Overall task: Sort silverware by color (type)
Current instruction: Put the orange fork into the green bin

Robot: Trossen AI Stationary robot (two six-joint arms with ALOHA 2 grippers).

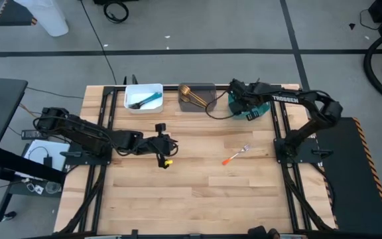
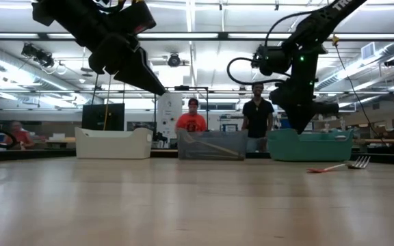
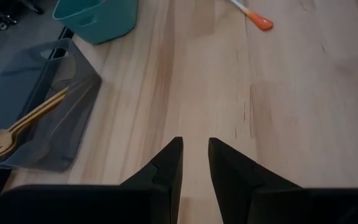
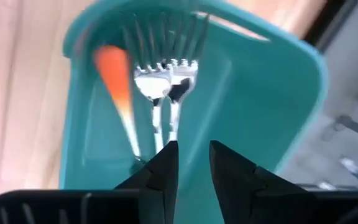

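One orange-handled fork point(image 1: 236, 156) lies flat on the table right of centre, and its handle end point(image 3: 253, 15) shows in the left wrist view. My right gripper point(image 4: 193, 146) is open above the teal bin point(image 1: 260, 113). Inside that bin lie two silver fork heads point(image 4: 166, 68) and an orange handle point(image 4: 114, 74). My left gripper point(image 3: 195, 146) is open and empty, raised over the table's middle point(image 1: 171, 146). Gold utensils point(image 3: 17, 134) lie in the grey bin point(image 1: 201, 104). Blue-handled ones point(image 1: 148, 101) lie in the white bin point(image 1: 138, 88).
The three bins stand in a row along the far edge: white, grey, teal. Bare wood spreads over the near half of the table. Two people stand in the room beyond the grey bin point(image 2: 211, 145), away from the arms.
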